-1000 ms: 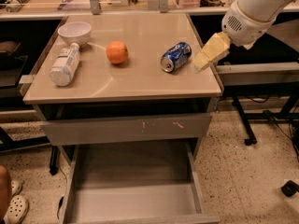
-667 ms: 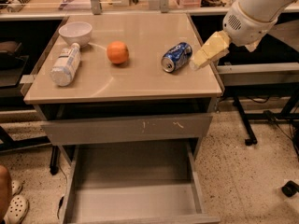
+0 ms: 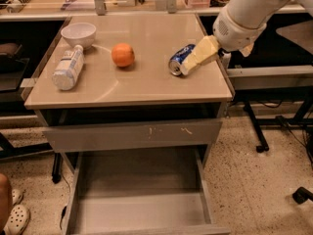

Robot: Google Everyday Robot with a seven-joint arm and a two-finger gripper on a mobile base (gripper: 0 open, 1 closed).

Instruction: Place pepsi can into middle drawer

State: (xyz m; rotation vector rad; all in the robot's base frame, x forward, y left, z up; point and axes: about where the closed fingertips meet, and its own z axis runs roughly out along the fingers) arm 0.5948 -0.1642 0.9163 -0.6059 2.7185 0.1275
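now | bottle (image 3: 67,67) lying at table (image 3: 146,89) left, bowl (image 3: 78,34) just behind | orange (image 3: 122,55) mid-table | middle drawer (image 3: 142,214) pulled open below | pepsi can (image 3: 176,63) on its side, right | gripper (image 3: 190,65) above can, grip cannot be told

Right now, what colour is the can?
Blue can, silver end; camera view. Gripper above it.

Found tool (image 3: 195,62) at tabletop's (image 3: 146,84) right edge, above can (image 3: 177,62). Saw free gap between can and orange (image 3: 122,55); bottle (image 3: 67,67), bowl (image 3: 78,33) far left. Found drawer (image 3: 142,214) pulled out below, open from above.
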